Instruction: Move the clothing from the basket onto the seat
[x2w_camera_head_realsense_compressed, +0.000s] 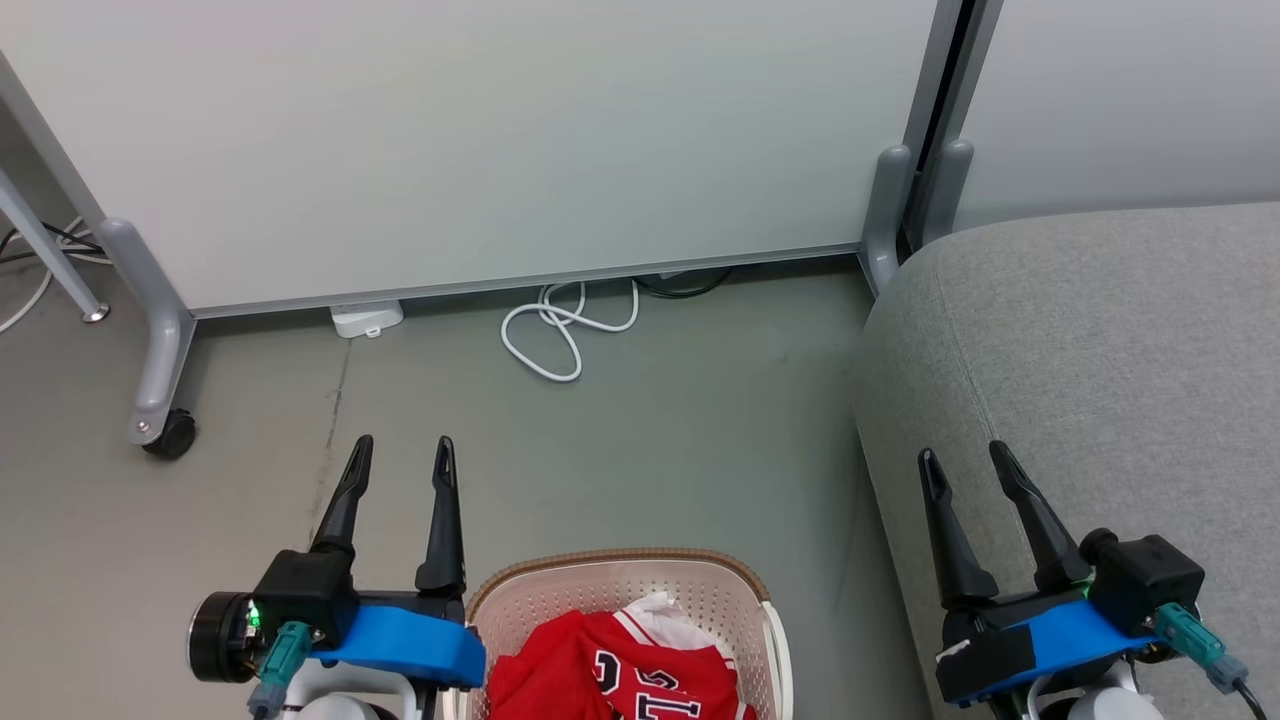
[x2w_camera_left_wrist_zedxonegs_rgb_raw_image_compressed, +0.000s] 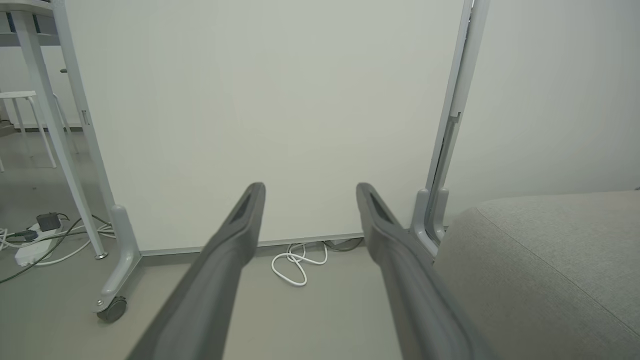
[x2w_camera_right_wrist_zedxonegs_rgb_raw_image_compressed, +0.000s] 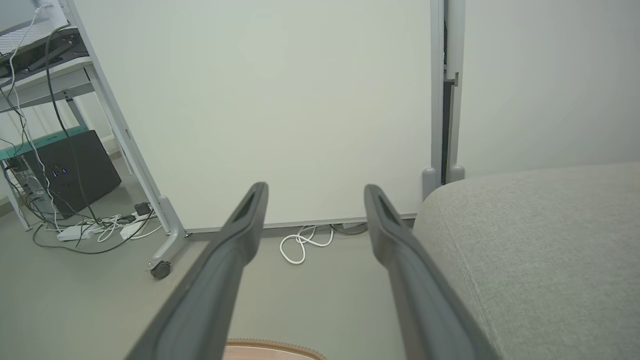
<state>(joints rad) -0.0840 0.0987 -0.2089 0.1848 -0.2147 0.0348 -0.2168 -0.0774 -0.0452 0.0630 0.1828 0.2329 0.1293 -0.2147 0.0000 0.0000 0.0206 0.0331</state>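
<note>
The clothing (x2w_camera_head_realsense_compressed: 612, 668) lay crumpled inside the basket (x2w_camera_head_realsense_compressed: 620, 557): soft bright red fabric with white striped trim, and bold black-and-white lettering on the uppermost folds. The basket was pale pink perforated plastic, round-cornered, with a brown braided-look rim. It stood on the smooth grey-green floor (x2w_camera_head_realsense_compressed: 650, 450), low in the middle of the head view, just beside the seat (x2w_camera_head_realsense_compressed: 1100, 340). The seat was a broad light-grey cushion of woven upholstery with rounded edges and a stitched seam running along its corner.

The left end effector (x2w_camera_head_realsense_compressed: 404, 441) was released. Its two long, dark, tapering fingers (x2w_camera_head_realsense_compressed: 441, 520) were spread apart with nothing between them, and it was poised over the floor just left of the basket's rim. The right end effector (x2w_camera_head_realsense_compressed: 963, 450) was likewise released and empty, its fingers splayed above the near edge of the seat. Both pointed towards a pale, matte partition panel (x2w_camera_head_realsense_compressed: 500, 140) on grey metal legs, one of which ended in a black caster wheel (x2w_camera_head_realsense_compressed: 170, 436). A glossy white cable (x2w_camera_head_realsense_compressed: 556, 338) lay in loose loops on the floor at the panel's foot.
</note>
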